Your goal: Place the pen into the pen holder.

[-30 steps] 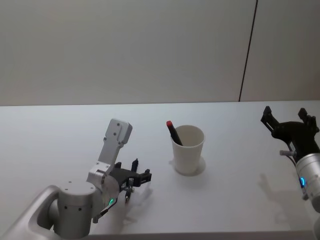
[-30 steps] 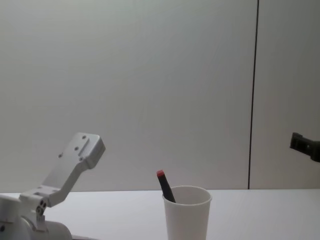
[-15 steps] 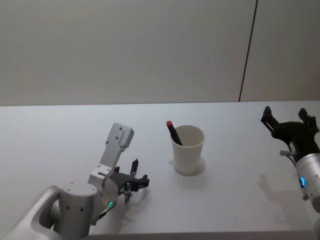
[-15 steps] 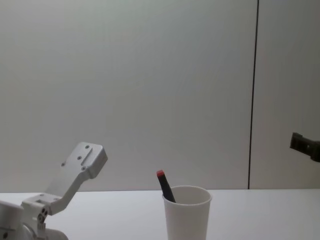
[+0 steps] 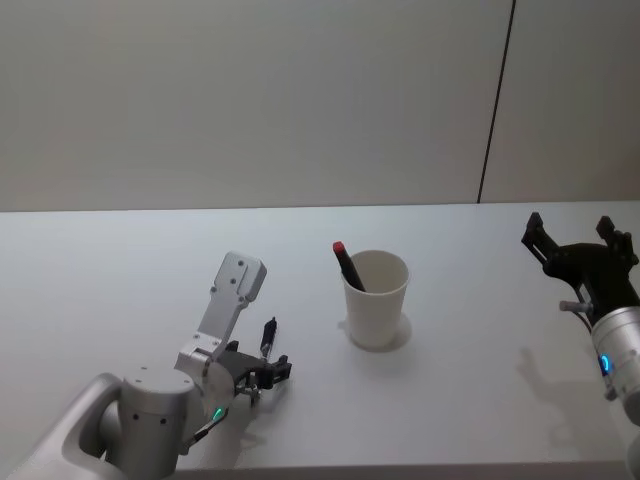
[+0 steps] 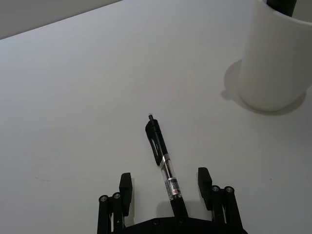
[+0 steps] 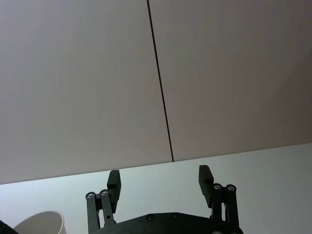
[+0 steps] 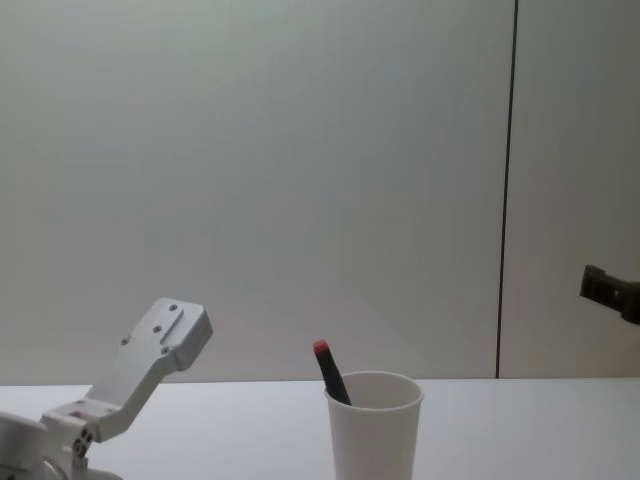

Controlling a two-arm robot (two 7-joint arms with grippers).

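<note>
The left gripper, spread open, straddles the black clear-barrelled pen lying left of the white paper cup; the right gripper, also spread, hovers right of it.

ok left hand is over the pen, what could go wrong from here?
1. The slim black pen lies flat on the white table, slightly skewed between the open left hand's fingers; closing might roll or twist it.
2. The white paper cup looks light and already holds a red-capped dark pen leaning at its rim; insertion could bump that or tip the cup.
The right hand is parked open far right.
</note>
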